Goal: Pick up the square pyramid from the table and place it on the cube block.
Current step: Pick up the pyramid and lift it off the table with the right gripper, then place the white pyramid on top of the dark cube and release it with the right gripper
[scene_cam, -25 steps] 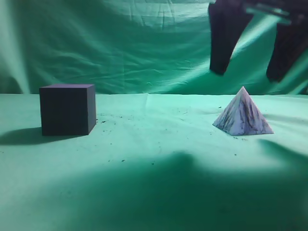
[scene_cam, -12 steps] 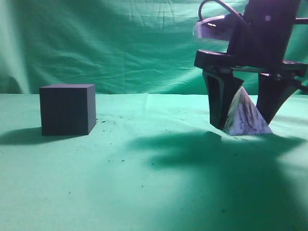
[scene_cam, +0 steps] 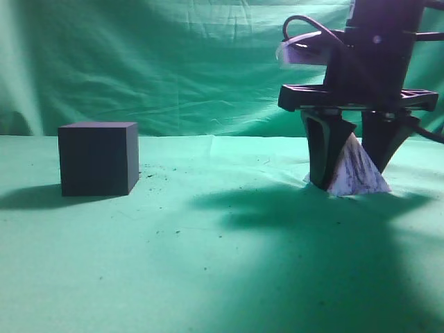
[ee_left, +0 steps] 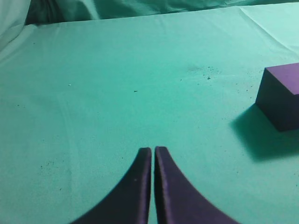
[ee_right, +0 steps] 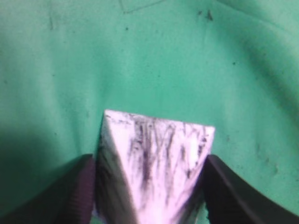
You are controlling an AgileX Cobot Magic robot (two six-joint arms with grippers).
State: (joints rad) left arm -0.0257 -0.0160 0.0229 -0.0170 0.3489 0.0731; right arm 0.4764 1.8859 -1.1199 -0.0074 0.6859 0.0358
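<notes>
While down, right end effector | brackets square pyramid (fingers touching).

Count on the table: two blocks, two grippers

One cube block, one square pyramid (white, dark-streaked), one right gripper and one left gripper, each with two dark fingers; four fingers altogether.

You see the table draped in matt green cloth, lightly creased and flecked with dark specks, the cube block dull, smooth, near-black, the square pyramid white with dark marbled streaks, the right claw dark, matt, plastic-looking.
</notes>
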